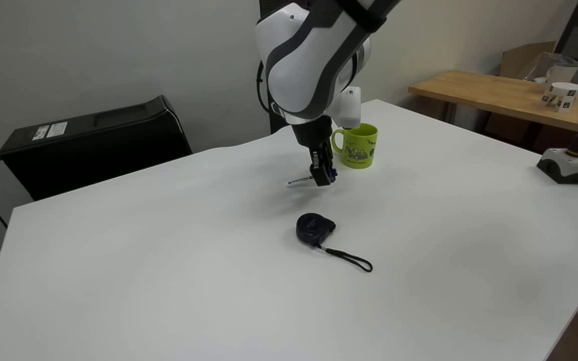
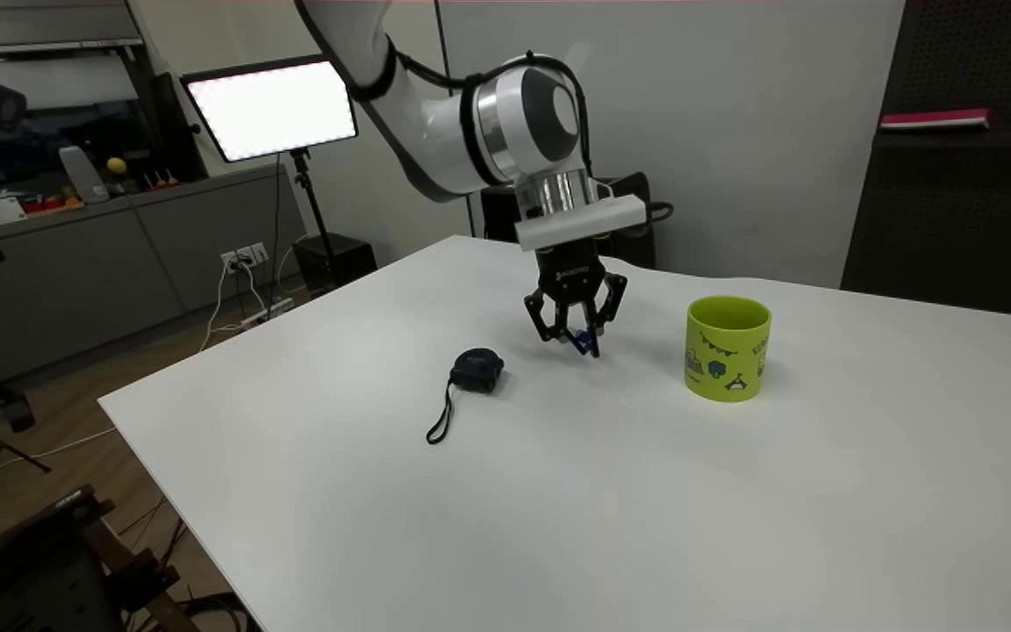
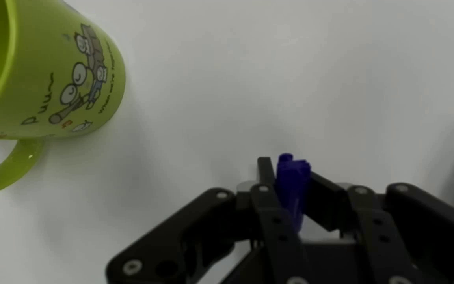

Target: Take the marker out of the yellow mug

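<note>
The yellow mug (image 1: 360, 146) stands upright on the white table. It also shows in an exterior view (image 2: 727, 349) and at the upper left of the wrist view (image 3: 53, 79). Nothing sticks out above its rim. My gripper (image 1: 325, 176) is beside the mug, low over the table, shut on the marker (image 1: 298, 181). The marker's dark blue cap (image 3: 293, 181) lies between the fingers in the wrist view. Its white body points away from the mug and is tilted nearly flat. I cannot tell whether the marker touches the table. In an exterior view the gripper (image 2: 583, 338) hides the white body.
A black tape measure (image 1: 314, 229) with a cord lies on the table near the gripper, also in an exterior view (image 2: 476, 370). A grey-and-black switch box (image 1: 570, 165) stands at the table's edge. A wooden table (image 1: 489, 95) with white items is behind.
</note>
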`<action>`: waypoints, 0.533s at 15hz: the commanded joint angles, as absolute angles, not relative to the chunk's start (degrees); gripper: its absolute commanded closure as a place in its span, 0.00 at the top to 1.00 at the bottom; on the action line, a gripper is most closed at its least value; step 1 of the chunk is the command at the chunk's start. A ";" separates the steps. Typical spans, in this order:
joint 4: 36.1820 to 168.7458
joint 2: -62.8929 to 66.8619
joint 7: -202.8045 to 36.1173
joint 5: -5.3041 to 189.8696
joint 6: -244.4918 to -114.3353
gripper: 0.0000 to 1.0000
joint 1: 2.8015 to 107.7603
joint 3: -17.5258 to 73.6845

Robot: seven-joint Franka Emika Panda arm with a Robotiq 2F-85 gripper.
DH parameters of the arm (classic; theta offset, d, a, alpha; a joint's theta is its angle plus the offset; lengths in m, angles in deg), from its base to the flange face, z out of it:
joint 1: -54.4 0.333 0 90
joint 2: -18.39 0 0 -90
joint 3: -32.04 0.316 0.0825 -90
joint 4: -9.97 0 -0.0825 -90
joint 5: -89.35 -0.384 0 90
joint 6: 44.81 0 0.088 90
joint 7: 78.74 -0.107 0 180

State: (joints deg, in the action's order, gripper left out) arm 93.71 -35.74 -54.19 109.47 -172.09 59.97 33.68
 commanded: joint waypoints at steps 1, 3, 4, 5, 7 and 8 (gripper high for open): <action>92.71 -37.31 -55.25 109.44 -170.64 0.04 59.88 33.51; 92.42 -38.05 -55.25 109.46 -170.11 0.04 59.86 33.43; 92.21 -38.46 -55.20 109.50 -169.58 0.04 59.90 33.35; 92.12 -38.64 -55.29 109.58 -169.11 0.22 59.97 33.26; 91.88 -38.43 -55.09 109.75 -168.36 0.45 59.99 33.23; 91.77 -38.30 -55.03 109.73 -167.87 0.53 59.93 33.23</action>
State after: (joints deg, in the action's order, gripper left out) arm 93.43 -37.71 -54.19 109.53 -169.97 59.81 33.52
